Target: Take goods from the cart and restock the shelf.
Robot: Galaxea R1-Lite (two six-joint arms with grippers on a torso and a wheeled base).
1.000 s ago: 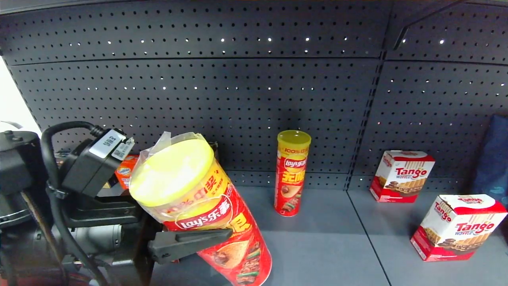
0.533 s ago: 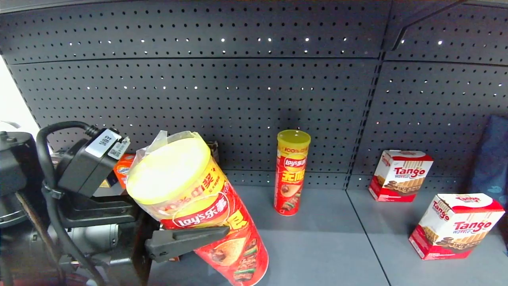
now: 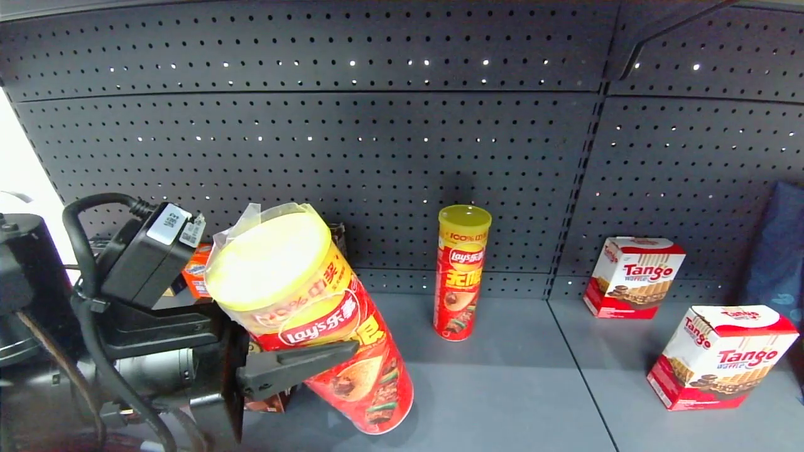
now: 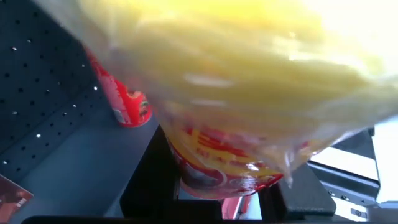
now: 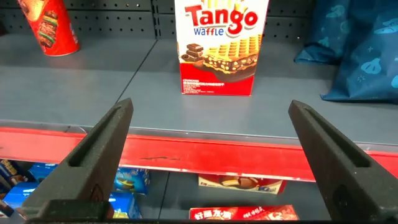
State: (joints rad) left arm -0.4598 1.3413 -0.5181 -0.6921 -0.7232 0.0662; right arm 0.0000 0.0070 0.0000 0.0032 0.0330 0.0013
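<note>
While your left gripper (image 3: 314,351) squeezes the big chip can (image 3: 301,295) around its middle, the can leans over. Its yellow lid points up toward you and its bottom end is low over the grey shelf (image 3: 502,389). You cannot tell if the bottom touches the board. A small orange box (image 3: 198,273) sits behind the gripper, close to the back wall. Look to the middle and you see a second chip can (image 3: 461,276). It stands straight up near the wall, well apart from the held one. Next come the back wafer box (image 3: 634,276), by the wall, and the front wafer box (image 3: 722,358), nearer the shelf edge. A blue bag (image 3: 776,251) leans at the far right. Your right gripper (image 5: 211,107) hangs in front of the shelf's red edge strip (image 5: 217,158). Its fingers are spread wide with nothing between them.
</note>
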